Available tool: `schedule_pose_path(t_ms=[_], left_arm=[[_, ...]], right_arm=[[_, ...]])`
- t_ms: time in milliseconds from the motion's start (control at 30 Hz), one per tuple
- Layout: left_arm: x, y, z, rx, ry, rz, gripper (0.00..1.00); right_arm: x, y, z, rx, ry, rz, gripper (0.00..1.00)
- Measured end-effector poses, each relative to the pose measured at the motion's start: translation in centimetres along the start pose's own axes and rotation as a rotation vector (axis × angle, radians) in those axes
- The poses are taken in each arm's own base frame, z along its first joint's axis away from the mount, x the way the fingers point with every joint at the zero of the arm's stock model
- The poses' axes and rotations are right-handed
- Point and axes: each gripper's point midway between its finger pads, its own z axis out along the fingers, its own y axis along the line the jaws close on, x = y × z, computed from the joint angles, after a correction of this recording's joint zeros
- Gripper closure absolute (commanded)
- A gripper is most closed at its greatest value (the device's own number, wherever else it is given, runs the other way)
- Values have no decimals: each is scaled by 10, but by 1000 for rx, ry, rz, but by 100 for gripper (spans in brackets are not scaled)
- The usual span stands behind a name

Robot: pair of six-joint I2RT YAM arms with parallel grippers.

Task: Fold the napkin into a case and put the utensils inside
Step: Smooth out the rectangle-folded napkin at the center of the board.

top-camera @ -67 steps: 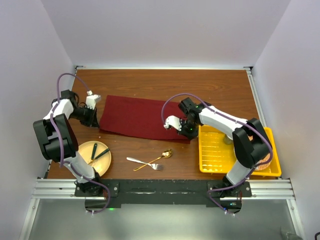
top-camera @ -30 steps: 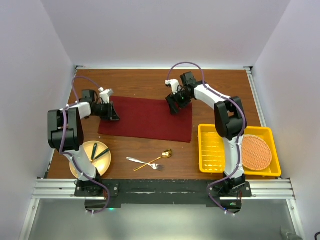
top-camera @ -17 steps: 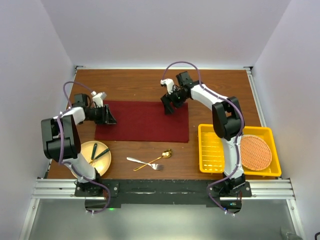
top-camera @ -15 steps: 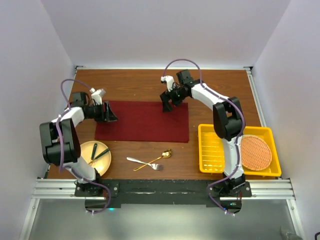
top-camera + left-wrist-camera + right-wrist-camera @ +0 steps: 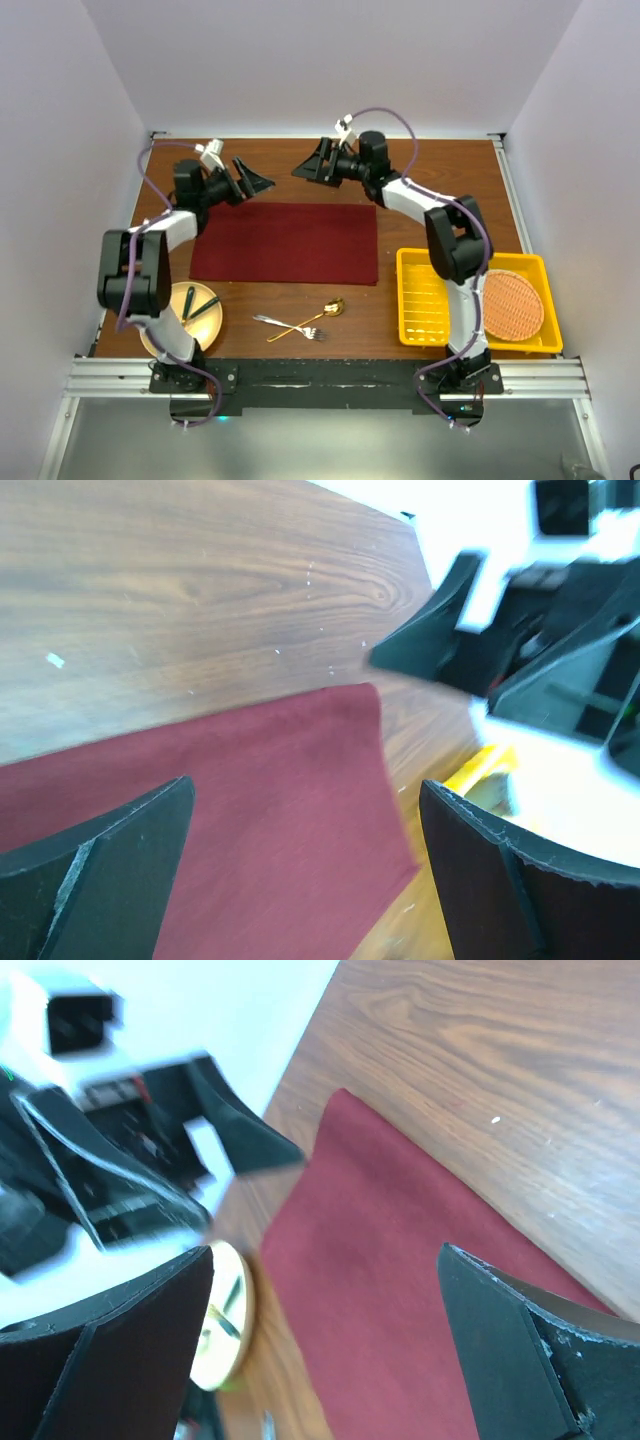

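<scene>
A brown wood-grain desk [image 5: 440,165] is boxed in by plain pale walls: a back wall [image 5: 330,60] along its far edge, a left wall [image 5: 50,150] and a right wall [image 5: 590,130] at its sides. Along the desk's near edge runs a silver metal rail [image 5: 540,378], and beyond that lies a grey floor [image 5: 320,450]. The light is soft and even.

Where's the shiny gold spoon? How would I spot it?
Look at the wooden table, on the near side of the big dark red napkin. The spoon lies there crossed with a silver fork; it alone is gold, with a round bowl.
</scene>
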Motion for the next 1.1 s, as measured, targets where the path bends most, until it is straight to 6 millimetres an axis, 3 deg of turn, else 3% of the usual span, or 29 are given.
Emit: schedule_pose_path(t_ms=[133,233,333,500,667,900,1100], left_arm=[[30,25,43,-20,16,-219,0],[52,43,62,-39,37,-331,0],[65,64,74,-66,38,-420,0],[52,79,81,-61,-15,-461,0],[30,100,69,-72,-89,-485,0],[-8,149,23,-125,-211,-514,0],[-26,174,-5,-163,-274,-513,0]], right_arm=[[30,-39,36,5,9,205,2],[54,-68,56,45,12,309,2],[64,-93,64,83,-6,369,2],[54,-98,63,74,-38,370,2],[54,-108,57,81,-30,352,2],[55,-110,52,64,-5,308,2],[59,-109,50,48,14,270,2]])
